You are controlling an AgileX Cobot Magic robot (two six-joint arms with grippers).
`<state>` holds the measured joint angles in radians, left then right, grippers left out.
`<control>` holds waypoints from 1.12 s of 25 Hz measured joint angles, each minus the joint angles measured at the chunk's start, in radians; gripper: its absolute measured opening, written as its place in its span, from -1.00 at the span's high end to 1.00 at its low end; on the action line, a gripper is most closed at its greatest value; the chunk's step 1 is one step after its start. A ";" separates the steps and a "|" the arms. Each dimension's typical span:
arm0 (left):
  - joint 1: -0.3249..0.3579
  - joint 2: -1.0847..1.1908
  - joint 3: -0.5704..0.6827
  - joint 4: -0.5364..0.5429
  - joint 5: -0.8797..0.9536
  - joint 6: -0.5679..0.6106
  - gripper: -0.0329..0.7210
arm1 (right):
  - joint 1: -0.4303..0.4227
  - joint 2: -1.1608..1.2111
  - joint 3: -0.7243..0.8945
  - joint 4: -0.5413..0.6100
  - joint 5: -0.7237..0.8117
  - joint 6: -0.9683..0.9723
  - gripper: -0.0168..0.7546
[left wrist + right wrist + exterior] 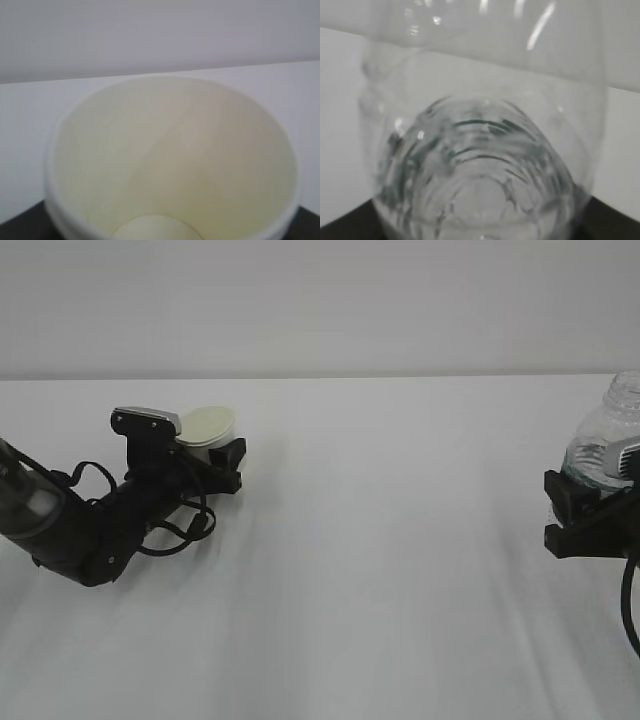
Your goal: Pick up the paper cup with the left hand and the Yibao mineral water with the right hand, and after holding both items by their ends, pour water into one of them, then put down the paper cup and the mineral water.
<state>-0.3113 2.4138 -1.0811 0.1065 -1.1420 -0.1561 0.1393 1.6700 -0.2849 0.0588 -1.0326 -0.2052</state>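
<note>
The paper cup [208, 426] sits between the fingers of my left gripper [216, 458] at the left, low over the white table, with its cream inside showing. In the left wrist view the cup [170, 150] fills the frame and looks empty, with a dark finger [20, 226] at its side. The Yibao mineral water bottle [612, 430] stands upright in my right gripper [585, 512] at the right edge, its top cut off. In the right wrist view the bottle [485, 165] holds water, with green print showing through and a dark finger [612, 220] beside it.
A white table [400, 540] runs across the view with a plain pale wall [320, 300] behind. The left arm [80, 530] and its looped cables [185, 530] lie low at the left. The cup and the bottle are far apart.
</note>
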 joint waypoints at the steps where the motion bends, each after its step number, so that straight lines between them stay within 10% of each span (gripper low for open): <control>1: 0.000 -0.002 0.000 0.005 0.000 0.000 -0.42 | 0.000 0.000 0.000 0.000 0.000 0.000 -0.20; 28: 0.000 -0.133 0.140 0.064 0.000 0.000 -0.34 | 0.000 0.000 0.000 0.000 0.000 0.000 -0.20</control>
<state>-0.3113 2.2804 -0.9413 0.1702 -1.1420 -0.1561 0.1393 1.6700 -0.2849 0.0588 -1.0326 -0.2052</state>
